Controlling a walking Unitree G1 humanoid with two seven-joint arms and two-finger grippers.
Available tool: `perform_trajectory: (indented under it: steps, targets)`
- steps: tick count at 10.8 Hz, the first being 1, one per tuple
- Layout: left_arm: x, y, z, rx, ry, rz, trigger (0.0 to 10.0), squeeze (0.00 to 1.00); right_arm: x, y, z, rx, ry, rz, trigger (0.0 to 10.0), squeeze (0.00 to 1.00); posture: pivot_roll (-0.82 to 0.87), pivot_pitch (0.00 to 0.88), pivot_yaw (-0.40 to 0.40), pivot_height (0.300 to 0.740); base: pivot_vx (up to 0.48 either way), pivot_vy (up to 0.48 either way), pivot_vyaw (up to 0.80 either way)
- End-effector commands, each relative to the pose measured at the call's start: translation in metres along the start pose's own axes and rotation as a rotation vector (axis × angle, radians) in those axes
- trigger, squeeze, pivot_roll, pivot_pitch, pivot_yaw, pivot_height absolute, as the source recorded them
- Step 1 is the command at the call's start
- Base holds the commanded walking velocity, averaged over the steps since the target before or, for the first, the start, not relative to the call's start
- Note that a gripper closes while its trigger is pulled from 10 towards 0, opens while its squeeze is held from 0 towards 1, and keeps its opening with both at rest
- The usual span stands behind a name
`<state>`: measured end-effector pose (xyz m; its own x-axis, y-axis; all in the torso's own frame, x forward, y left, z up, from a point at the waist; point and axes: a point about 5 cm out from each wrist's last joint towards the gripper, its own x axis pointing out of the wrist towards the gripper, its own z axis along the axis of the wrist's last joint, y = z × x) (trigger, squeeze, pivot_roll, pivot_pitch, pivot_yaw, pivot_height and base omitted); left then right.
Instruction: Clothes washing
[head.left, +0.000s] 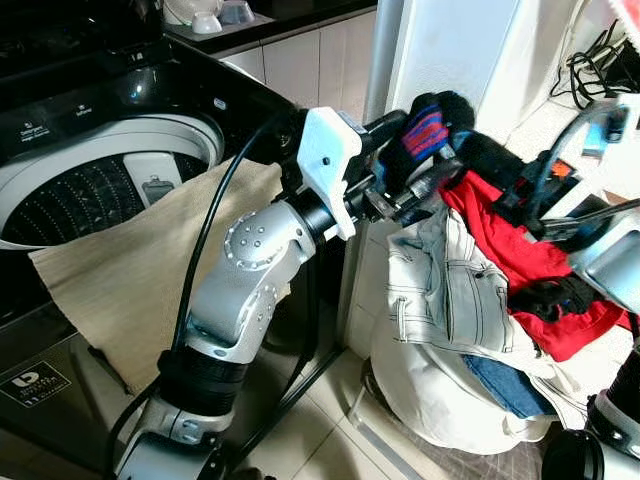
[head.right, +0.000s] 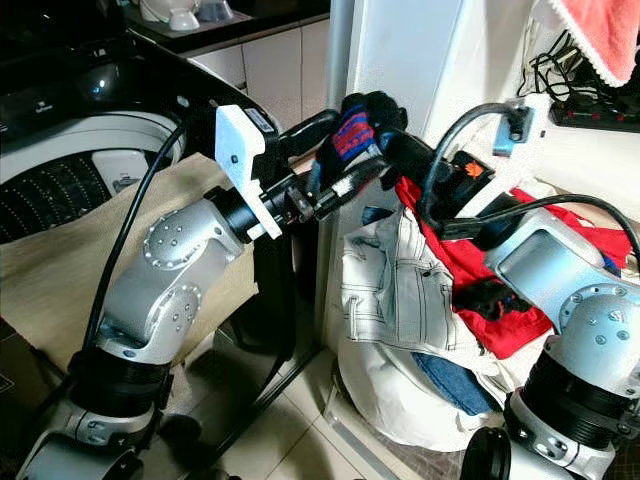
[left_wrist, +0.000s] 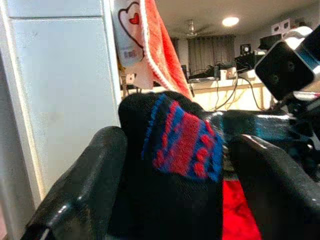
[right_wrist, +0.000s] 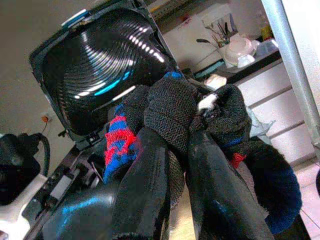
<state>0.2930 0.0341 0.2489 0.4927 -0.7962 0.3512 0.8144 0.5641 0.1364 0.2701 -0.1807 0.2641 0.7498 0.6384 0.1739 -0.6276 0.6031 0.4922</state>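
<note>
both hands, left hand (head.left: 425, 165) and right hand (right_wrist: 172, 150), clamp one black sock (left_wrist: 175, 165) above the laundry bag (head.left: 440, 390); next, carry it to the washer drum (head.left: 90, 190).

The beige cloth (head.left: 130, 270) is partly hidden behind the left arm; the washer drum (head.left: 80, 195) is seemingly cut off.

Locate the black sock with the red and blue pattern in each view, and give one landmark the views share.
Left eye view: sock upper centre, above the laundry pile.
Right eye view: sock upper centre.
Left wrist view: sock in the middle, between the left gripper fingers.
Right wrist view: sock at the right gripper fingertips.
Shared landmark: tall white panel.
</note>
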Motion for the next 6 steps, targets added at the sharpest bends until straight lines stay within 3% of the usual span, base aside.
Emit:
perform_trajectory:
  steps: [1, 6]
  targets:
    - [0.0, 0.0023, 0.0028, 0.01, -0.013, 0.008, 0.0, 0.0, -0.0014, 0.005, 0.0012, -0.019, -0.004, 0.015, 0.0, 0.0, -0.1, 0.0, 0.013, 0.74, 0.0, 0.0, 0.0]
    - [-0.0009, 0.0031, 0.0027, -0.004, -0.021, 0.01, 0.0, 0.0, 0.0003, 0.0067, 0.0003, -0.013, -0.004, 0.018, 0.0, 0.0, -0.1, 0.0, 0.014, 0.74, 0.0, 0.0, 0.0]
